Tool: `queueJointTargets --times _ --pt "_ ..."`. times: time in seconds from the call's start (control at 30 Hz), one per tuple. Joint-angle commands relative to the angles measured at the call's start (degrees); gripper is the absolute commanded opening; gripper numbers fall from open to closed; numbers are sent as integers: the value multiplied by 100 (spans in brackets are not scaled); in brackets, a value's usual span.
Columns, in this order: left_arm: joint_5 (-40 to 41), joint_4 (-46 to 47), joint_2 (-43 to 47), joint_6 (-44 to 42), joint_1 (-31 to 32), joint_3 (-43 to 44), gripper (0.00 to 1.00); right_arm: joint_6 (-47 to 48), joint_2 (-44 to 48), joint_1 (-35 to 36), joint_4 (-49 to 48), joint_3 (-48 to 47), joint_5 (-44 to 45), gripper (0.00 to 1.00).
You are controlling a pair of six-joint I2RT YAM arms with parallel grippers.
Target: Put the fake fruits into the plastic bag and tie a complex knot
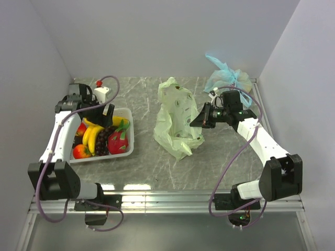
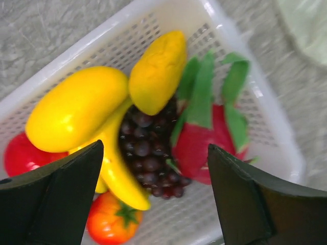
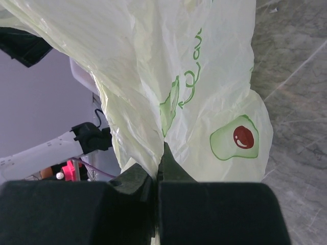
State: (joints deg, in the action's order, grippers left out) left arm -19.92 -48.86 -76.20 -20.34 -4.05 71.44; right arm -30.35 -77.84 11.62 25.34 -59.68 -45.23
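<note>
The fake fruits lie in a white basket at the left: yellow bananas, a yellow mango, an orange-yellow piece, dark grapes, a pink-red dragon fruit, a red apple and an orange-red fruit. My left gripper is open, hovering over the basket. The pale yellow-green plastic bag stands crumpled mid-table. My right gripper is shut on a fold of the bag. No knot shows.
A light blue tied bag lies at the back right, behind my right arm. A white piece with a red knob sits on my left arm's wrist. Grey walls close in on the left, back and right.
</note>
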Motion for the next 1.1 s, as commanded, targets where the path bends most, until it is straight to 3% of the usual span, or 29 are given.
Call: queueJointTargets --times 0.0,0.13,0.27,0.77,0.87,0.97,1.0,1.07 --pt "480 -71 -341 -1154 -42 404 89 82 120 -19 23 -202 76 0" --pt "252 -615 -868 -2453 -429 932 89 117 111 -28 32 -211 -3 0" --pt "348 -546 -1001 -3142 -517 864 90 134 59 -37 50 -211 -47 0" --pt "147 53 -1986 -3451 -588 494 83 178 -3 -28 102 -228 -73 0" --pt "-28 -35 -2030 -3433 -579 459 74 178 -12 -28 94 -237 -108 0" --pt "-187 -62 -1951 -3275 -588 406 57 161 -3 -19 50 -193 -117 0" --pt "-205 -62 -1899 -3214 -588 423 44 161 -3 -19 50 -184 -126 0" --pt "-284 -123 -1828 -2889 -614 615 32 178 6 -28 67 -202 -126 0"
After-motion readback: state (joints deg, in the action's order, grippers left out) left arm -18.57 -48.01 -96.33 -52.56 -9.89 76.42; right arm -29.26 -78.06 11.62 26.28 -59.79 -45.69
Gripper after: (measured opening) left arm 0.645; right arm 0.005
